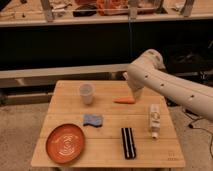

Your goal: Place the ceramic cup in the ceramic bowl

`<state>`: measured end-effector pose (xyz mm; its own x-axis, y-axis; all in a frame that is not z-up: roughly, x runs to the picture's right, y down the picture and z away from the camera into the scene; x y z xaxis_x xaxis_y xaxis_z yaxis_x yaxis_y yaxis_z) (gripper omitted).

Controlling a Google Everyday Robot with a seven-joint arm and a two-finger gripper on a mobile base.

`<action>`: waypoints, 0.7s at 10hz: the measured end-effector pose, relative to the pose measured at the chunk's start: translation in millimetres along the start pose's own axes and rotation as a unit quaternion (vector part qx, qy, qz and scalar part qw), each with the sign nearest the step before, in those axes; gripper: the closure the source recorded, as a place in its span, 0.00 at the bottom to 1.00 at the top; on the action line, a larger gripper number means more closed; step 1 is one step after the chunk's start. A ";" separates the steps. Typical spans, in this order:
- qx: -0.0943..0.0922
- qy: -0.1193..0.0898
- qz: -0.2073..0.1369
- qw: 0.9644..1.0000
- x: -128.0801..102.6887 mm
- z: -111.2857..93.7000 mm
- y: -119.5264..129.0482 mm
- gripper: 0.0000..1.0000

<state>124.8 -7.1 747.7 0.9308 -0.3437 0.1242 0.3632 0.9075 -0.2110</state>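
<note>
1. The gripper hangs at the end of the pale arm, over the back right part of the table. In the picture it overlaps the thick end of an orange carrot-shaped piece.
2. Its jaws stand apart and nothing is between them. The view there is soft, so whether a fingertip brushes the orange piece is hard to say.
3. The ceramic cup stands upright to the gripper's left, near the back edge. It stands alone and can be reached from above or from the side.
4. A blue sponge-like pad lies in front of the cup, between it and the ceramic bowl.
5. The bowl rests at the front left corner with nothing in it, so the task is probably at its start: the gripper has to cross to the cup first.
6. A black bar-shaped object and a white bottle on its side lie to the right, away from the likely path.
</note>
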 end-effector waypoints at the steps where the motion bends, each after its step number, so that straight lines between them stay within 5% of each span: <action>1: 0.006 -0.002 -0.004 1.000 -3.1 1.4 -4.9 0.20; 7: 0.043 -0.027 -0.027 0.998 -26.1 10.3 -32.6 0.20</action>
<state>88.3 -25.2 761.3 0.9054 -0.3815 0.1866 0.4062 0.9060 -0.1187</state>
